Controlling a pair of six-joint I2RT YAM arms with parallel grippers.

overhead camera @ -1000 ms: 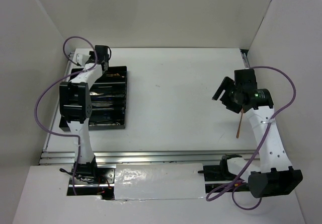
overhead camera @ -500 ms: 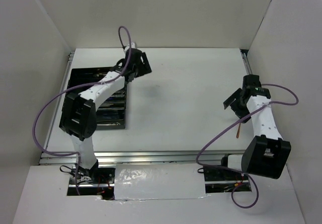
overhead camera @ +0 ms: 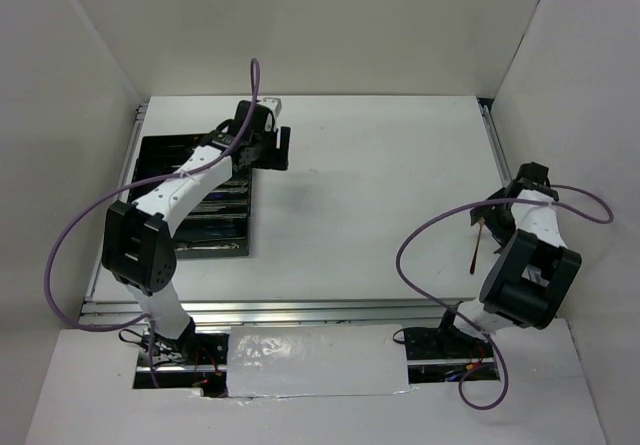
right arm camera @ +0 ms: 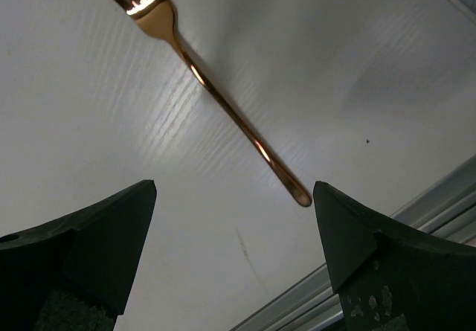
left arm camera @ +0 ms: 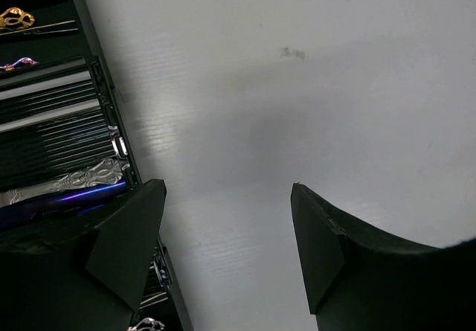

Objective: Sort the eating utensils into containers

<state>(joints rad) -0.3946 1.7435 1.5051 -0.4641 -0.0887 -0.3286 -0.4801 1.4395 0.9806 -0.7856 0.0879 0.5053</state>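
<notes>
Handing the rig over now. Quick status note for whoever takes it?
Left gripper: jaws open, empty, above the white table beside the shallow black plastic tray.
Right gripper: jaws open, empty, over the slim rose-gold metal fork.
Done: other utensils lie in the tray's compartments.
Left: the fork lies loose on the table near its right edge; pick it up and put it in the tray.

The fork (right arm camera: 223, 104) is cut off at its tines by the right wrist view's top edge; the tray (left arm camera: 52, 134) is partly hidden by the left gripper (left arm camera: 227, 190).
</notes>
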